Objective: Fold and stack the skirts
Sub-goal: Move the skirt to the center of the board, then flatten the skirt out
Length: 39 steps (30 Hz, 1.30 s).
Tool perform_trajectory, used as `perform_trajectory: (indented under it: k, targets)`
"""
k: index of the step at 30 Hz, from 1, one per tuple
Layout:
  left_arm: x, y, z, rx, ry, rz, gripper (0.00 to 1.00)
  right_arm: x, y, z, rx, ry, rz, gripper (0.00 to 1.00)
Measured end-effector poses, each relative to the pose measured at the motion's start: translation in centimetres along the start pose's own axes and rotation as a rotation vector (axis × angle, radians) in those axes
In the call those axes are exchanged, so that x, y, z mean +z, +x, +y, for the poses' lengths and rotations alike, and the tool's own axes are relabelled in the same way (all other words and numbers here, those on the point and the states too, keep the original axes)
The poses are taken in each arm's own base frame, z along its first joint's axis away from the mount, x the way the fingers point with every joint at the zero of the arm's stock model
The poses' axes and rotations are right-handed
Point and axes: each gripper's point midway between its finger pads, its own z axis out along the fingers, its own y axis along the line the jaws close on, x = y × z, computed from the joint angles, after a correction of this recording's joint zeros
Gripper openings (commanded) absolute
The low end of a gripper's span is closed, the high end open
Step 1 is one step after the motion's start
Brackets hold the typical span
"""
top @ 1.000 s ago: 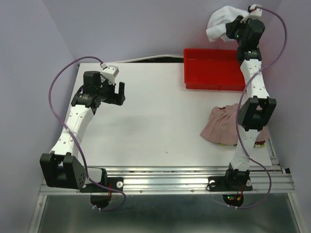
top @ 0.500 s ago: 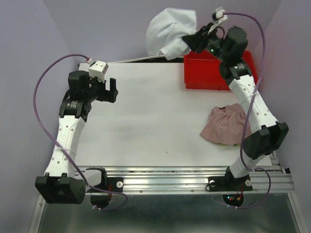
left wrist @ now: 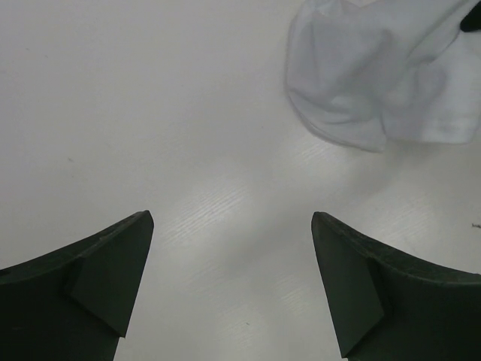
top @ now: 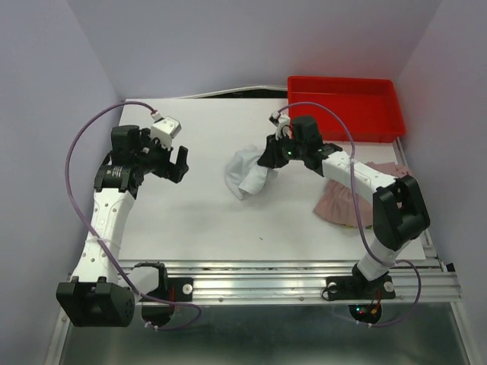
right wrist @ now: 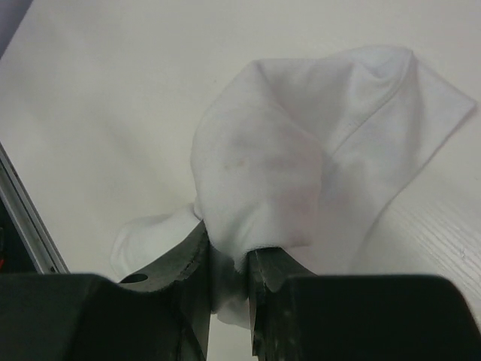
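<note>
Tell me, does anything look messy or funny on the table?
Yes. The white skirt lies scrunched in a lump in the middle of the table, one edge pinched in the right tool. The pink skirt sits rumpled near the table's right edge, unfolded. Nothing looks spilled or broken.

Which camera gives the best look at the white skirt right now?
The top external view: nearly all the white skirt shows, crumpled, its edge pinched by the right gripper. The right wrist view shows the pinch close up, with cloth hidden behind the gripper. The left wrist view catches only part, top right.
</note>
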Motion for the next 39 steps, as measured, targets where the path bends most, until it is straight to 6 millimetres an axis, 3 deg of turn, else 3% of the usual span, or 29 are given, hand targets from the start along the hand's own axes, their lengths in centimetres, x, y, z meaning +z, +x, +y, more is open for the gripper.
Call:
perform_trajectory:
  k: [3,8,11,14,16,18,21,23,24,30,33,34,38,39]
  targets:
    - [0.4,2.3,-1.0,0.032,0.067,0.069,0.98,0.6,2.4,-0.9,-0.004,0.012,0.057,0.01]
    - [1.6,5.3,-2.8,0.099,0.152,0.140,0.91,0.8,4.3,-2.7,-0.020,0.082,0.094,0.01]
    - [2.9,6.2,-5.4,0.168,0.213,0.152,0.89,1.1,4.8,-3.7,-0.016,0.127,0.104,0.01]
    - [4.7,8.5,-10.0,0.281,0.311,0.189,0.87,1.8,5.9,-4.6,0.012,0.153,0.147,0.04]
    - [5.6,9.8,-12.1,0.335,0.352,0.218,0.86,2.2,6.8,-5.2,0.032,0.168,0.172,0.16]
    - [6.9,11.3,-14.1,0.387,0.389,0.254,0.87,2.6,8.5,-6.2,0.058,0.202,0.217,0.22]
    - [8.9,12.2,-14.8,0.424,0.380,0.278,0.86,2.4,9.2,-7.0,0.083,0.236,0.240,0.43]
    - [10.3,12.5,-15.3,0.443,0.371,0.279,0.85,2.2,9.2,-7.2,0.087,0.250,0.243,0.52]
    - [11.1,12.7,-15.6,0.454,0.371,0.278,0.85,2.1,9.2,-7.3,0.086,0.252,0.243,0.64]
    - [14.9,14.2,-16.9,0.480,0.384,0.319,0.76,0.6,8.9,-7.9,0.100,0.281,0.264,0.73]
    - [16.9,14.4,-17.2,0.483,0.387,0.334,0.60,-0.6,8.3,-7.6,0.101,0.286,0.266,0.75]
    - [17.4,14.4,-17.2,0.483,0.386,0.337,0.43,-1.1,8.1,-7.5,0.100,0.287,0.264,0.76]
    - [18.8,14.9,-17.3,0.488,0.389,0.364,0.06,-2.4,6.9,-6.8,0.074,0.285,0.245,0.76]
    - [18.7,14.8,-17.2,0.490,0.392,0.368,0.00,-2.7,6.7,-6.8,0.070,0.286,0.240,0.76]
